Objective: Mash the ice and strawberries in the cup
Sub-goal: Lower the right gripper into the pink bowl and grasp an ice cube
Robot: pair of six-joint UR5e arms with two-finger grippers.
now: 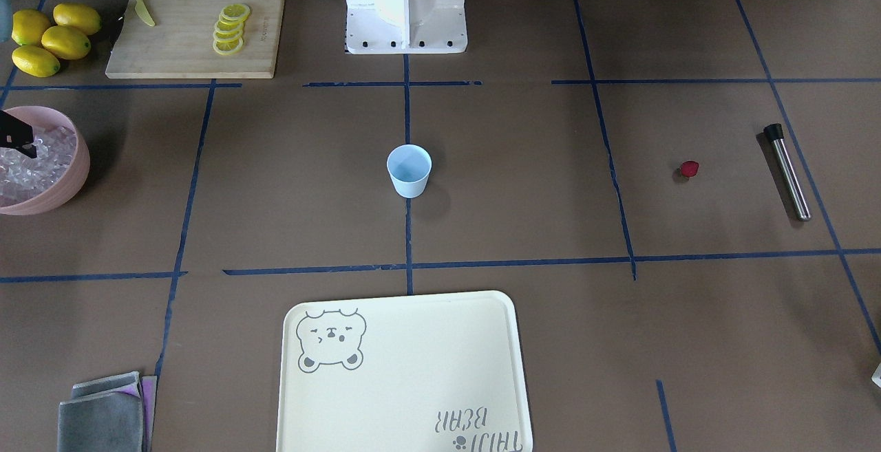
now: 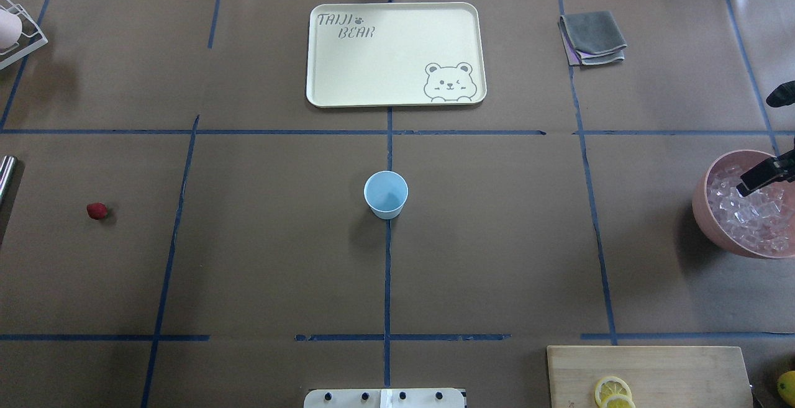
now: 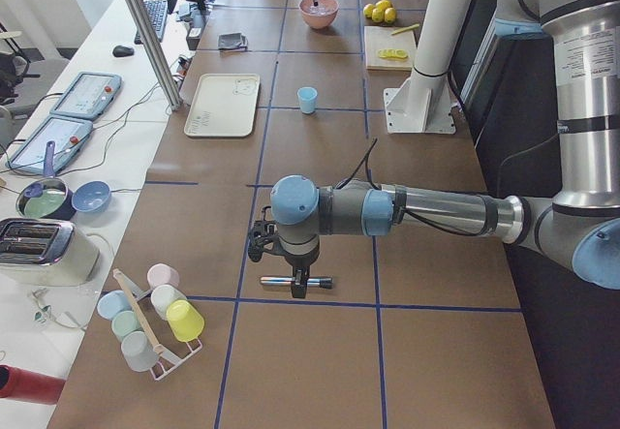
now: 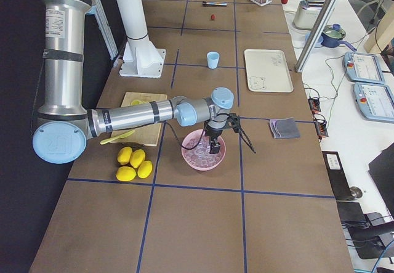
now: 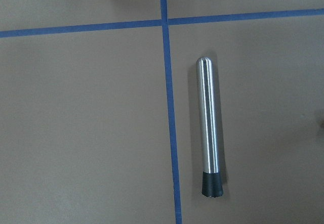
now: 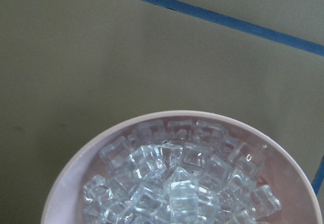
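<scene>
Right gripper (image 2: 748,183) (wide open) hangs over ice (image 6: 177,183) in the pink bowl (image 2: 708,225), desk's right edge; slick cubes may slip, missing the pale-blue cup (image 2: 386,194).

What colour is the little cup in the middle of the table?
Pale blue. The cup shows best in the overhead view.

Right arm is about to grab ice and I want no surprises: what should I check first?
1. Cup upright and empty: ok.
2. Right gripper over the bowl: ok.
3. Its jaws open: ok.
4. Ice heaped in the bowl: ok.
5. Strawberry lying loose, unobstructed: ok.
6. Left gripper over the muddler: ok.
</scene>
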